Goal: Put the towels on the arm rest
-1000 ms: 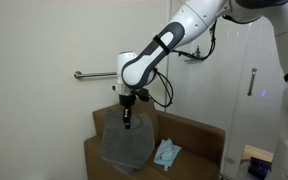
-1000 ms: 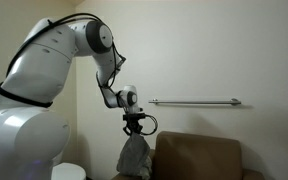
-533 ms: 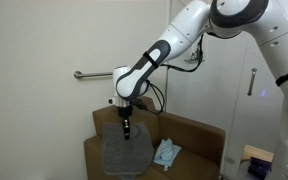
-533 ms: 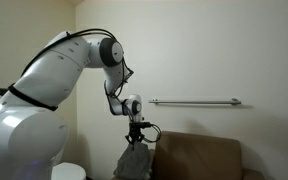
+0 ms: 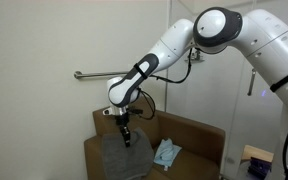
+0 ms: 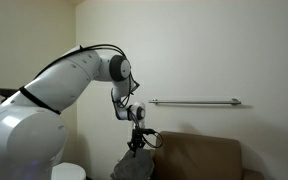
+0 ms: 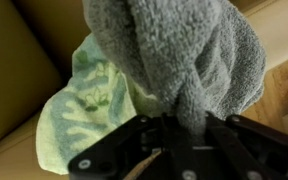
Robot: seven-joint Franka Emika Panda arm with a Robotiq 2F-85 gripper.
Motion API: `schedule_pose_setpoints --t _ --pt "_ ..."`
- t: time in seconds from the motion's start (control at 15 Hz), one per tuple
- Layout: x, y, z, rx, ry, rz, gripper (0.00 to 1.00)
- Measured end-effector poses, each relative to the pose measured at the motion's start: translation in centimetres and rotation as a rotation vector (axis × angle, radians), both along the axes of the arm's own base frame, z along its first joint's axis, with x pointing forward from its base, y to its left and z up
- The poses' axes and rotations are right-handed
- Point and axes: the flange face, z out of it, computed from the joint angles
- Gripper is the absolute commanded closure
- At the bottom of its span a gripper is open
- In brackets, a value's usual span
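While jaws pinch grey towel (image 5: 124, 158), teal towel (image 5: 167, 153) beside, rail (image 5: 94, 74) behind

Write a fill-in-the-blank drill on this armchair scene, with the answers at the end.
The jaws are shut on a towel that is dark ___.
Beside it lies a second towel, pale and ___ than the first.
The armchair is ___.
The metal rail is fixed to the ___.
Missing words: grey; smaller; brown; wall.

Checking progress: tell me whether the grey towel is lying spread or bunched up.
Bunched: the gripper pinches the dark grey towel at its top, gathered in folds.
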Motion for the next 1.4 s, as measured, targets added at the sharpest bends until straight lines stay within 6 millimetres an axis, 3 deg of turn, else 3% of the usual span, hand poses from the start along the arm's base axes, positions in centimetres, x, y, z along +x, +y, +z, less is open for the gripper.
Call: schedule_pose_setpoints --t 0.07,0.13,0.2,0.8,1.0,1.4 --pt "0.4 0.0 -0.3 0.001 0.018 0.017 0.94" --pt "0.7 0.0 -0.5 0.001 0.034 0.032 0.82" --pt "1.0 -0.1 -0.6 0.003 0.045 0.046 0.61" --pt "2.9 0.9 -1.0 0.005 0.099 0.109 0.05" --pt "3.7 0.9 -0.7 0.008 0.081 0.104 0.00" --pt "6.3 0.1 2.4 0.061 -0.081 0.061 0.00"
